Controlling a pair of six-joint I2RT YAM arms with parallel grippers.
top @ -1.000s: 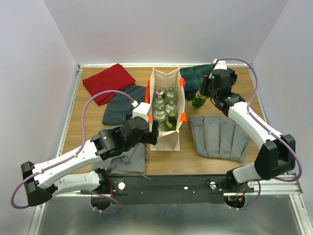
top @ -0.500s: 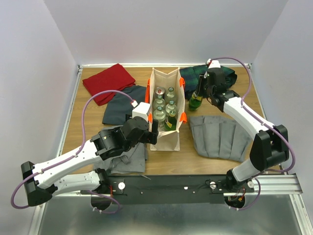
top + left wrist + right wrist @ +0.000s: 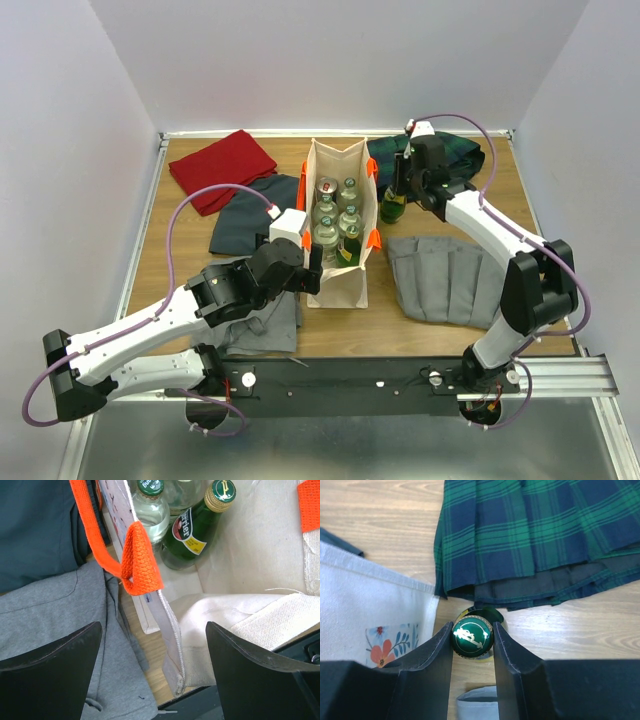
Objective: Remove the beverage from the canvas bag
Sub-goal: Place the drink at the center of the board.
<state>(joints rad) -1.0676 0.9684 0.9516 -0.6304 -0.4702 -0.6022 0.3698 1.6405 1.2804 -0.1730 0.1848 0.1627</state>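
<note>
The beige canvas bag (image 3: 340, 275) with orange handles stands open mid-table, holding several bottles and a can. My right gripper (image 3: 403, 182) is shut on the cap of a green glass bottle (image 3: 392, 208), held upright just right of the bag. In the right wrist view the fingers clamp the green cap (image 3: 472, 635), with the bag's wall (image 3: 370, 605) at left. My left gripper (image 3: 155, 665) is open, one jaw on either side of the bag's near-left wall (image 3: 167, 620). A green bottle (image 3: 192, 530) and a clear bottle (image 3: 150, 510) stand inside.
A green plaid skirt (image 3: 445, 155) lies behind the right gripper. A grey pleated skirt (image 3: 450, 280) lies right of the bag. A red cloth (image 3: 222, 168), a dark blue-grey cloth (image 3: 250, 215) and grey cloth (image 3: 262, 325) lie left of it.
My right gripper has carried the green bottle left and farther back, closer to the bag's right side, and the bottle now stands straighter. The left arm has not moved.
</note>
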